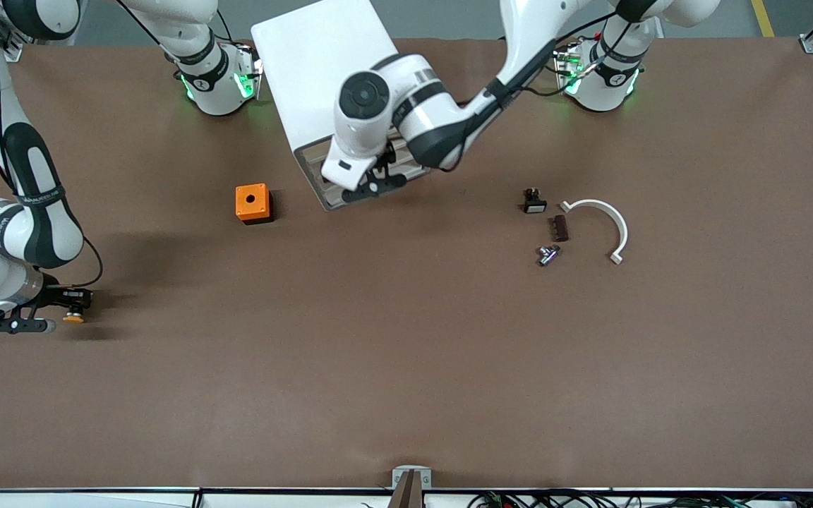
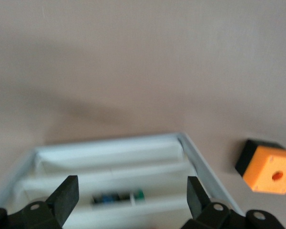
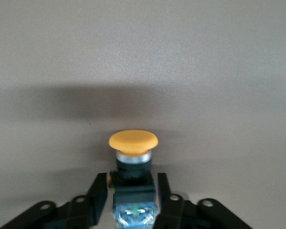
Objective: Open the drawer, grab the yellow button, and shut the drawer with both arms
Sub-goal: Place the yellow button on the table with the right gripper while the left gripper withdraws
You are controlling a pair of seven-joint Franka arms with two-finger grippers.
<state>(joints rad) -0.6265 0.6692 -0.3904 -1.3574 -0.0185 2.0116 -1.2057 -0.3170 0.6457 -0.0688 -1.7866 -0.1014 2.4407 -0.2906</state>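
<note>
The white cabinet (image 1: 322,70) stands at the table's edge between the arms' bases. Its open front shows slanted shelves. My left gripper (image 1: 378,185) hangs open and empty over those shelves; in the left wrist view (image 2: 131,195) its fingers straddle the shelves (image 2: 195,157), which hold a small blue, black and green part (image 2: 117,198). My right gripper (image 1: 68,310) is low at the right arm's end of the table, opening around the button (image 1: 73,317). The right wrist view (image 3: 132,177) shows the button's (image 3: 133,140) orange cap pointing away from the gripper.
An orange cube with a hole (image 1: 253,203) sits beside the cabinet toward the right arm's end, also in the left wrist view (image 2: 269,167). Toward the left arm's end lie a black switch (image 1: 534,203), a brown block (image 1: 560,228), a metal part (image 1: 548,255) and a white curved clamp (image 1: 607,226).
</note>
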